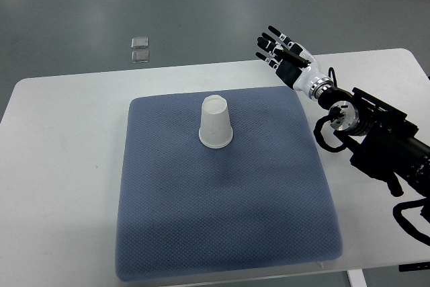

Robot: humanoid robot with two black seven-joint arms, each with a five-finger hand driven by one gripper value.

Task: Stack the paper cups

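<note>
One cup: I see a white paper cup [216, 123], upside down on the blue mat [222, 233].
Right hand [283, 52]: fingers spread, empty, above the tabletop's [60, 166] far edge.

right arm [386, 142]: entered from the right edge, boxy black housings along the forearm | wrist: round silver-grey metal joint with a black cable looped beside it | right hand [285, 52]: white shell over the palm, black jointed fingers [272, 31] with pale segments | lower right: more black cabling near the edge
</note>
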